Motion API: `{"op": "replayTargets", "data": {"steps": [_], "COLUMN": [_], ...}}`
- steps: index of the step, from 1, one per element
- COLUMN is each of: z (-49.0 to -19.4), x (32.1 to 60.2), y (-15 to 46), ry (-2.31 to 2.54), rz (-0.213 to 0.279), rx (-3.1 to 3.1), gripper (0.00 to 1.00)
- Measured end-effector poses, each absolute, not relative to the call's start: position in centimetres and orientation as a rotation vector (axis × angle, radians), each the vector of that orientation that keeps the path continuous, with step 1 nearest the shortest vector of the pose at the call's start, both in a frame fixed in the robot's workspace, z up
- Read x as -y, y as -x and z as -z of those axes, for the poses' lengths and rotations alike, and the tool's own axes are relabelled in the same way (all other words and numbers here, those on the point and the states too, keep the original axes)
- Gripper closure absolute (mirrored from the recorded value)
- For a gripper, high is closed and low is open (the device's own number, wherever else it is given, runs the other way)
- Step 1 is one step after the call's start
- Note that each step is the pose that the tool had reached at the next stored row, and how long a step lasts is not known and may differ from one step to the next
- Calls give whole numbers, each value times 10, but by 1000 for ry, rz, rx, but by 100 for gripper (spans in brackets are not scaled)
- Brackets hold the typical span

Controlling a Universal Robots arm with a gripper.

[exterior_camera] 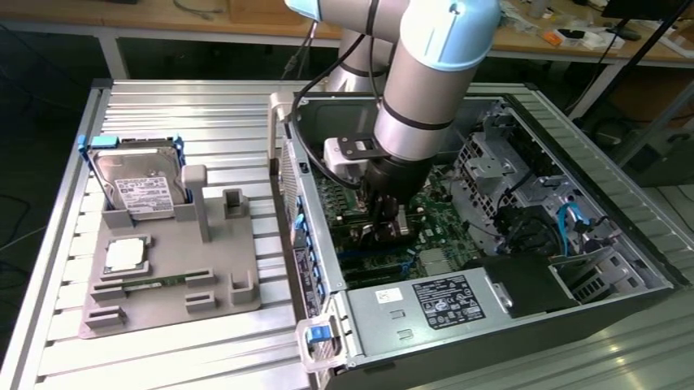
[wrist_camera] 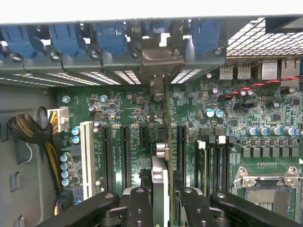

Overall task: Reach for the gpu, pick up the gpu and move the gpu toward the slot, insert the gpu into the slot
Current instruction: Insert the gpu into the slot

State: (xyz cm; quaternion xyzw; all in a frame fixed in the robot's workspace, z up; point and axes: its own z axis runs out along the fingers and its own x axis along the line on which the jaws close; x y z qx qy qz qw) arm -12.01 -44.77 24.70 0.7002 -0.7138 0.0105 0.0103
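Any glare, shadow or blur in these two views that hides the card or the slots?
Exterior view: the arm shadows the gripper inside the open computer case, so the card there is hard to make out. Wrist view: bright glare washes out the case edge; the gpu sits edge-on between the fingers, near and soft; the motherboard is evenly lit.

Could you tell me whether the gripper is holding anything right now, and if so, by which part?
Yes. The gripper is shut on the gpu, pinching the thin card edge-on by the edge facing away from the motherboard, inside the computer case.
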Motion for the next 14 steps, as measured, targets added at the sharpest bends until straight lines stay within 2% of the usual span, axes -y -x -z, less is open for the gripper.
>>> {"op": "replayTargets", "data": {"steps": [14], "z": [-249], "x": [448], "y": [120], "ry": [-2186], "rz": [-32], "rx": [2229], "gripper": [73]}}
